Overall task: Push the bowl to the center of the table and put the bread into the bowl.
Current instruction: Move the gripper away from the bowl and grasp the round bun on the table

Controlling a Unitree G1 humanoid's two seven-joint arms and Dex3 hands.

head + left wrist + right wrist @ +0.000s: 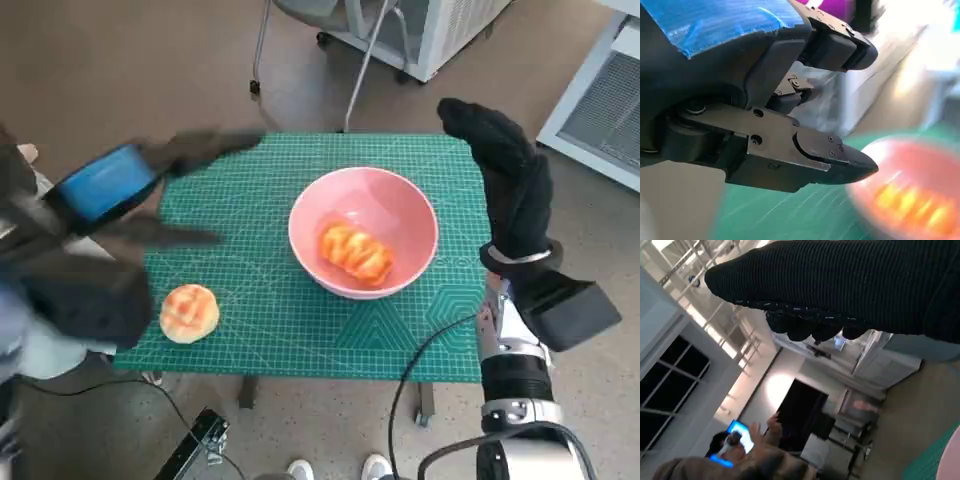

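Bowl: the pink bowl point(363, 232) sits on the green-matted table point(300, 330), roughly at its middle, a little toward the robot's right.
Bread in bowl: one striped orange loaf point(354, 251) already lies inside, its long axis running diagonally across the bowl's floor.
Bread left out: a round bun point(189, 312) rests on the mat near the front left corner, well apart from the bowl.
Left hand: the left hand point(140, 185) is blurred above the table's left part; the wrist view shows its fingers point(832, 162) spread with nothing between them, so it is released.
Right hand: the right hand point(505, 170) stands upright at the table's right edge, just beside the bowl, fingers extended and holding nothing.
Key relation: the bun lies below and toward the robot from the left hand, far nearer to it than to the right hand; the bowl lies to the bun's right.
Judgement: the push looks done; the bun appears to be what remains, best taken by the left hand.
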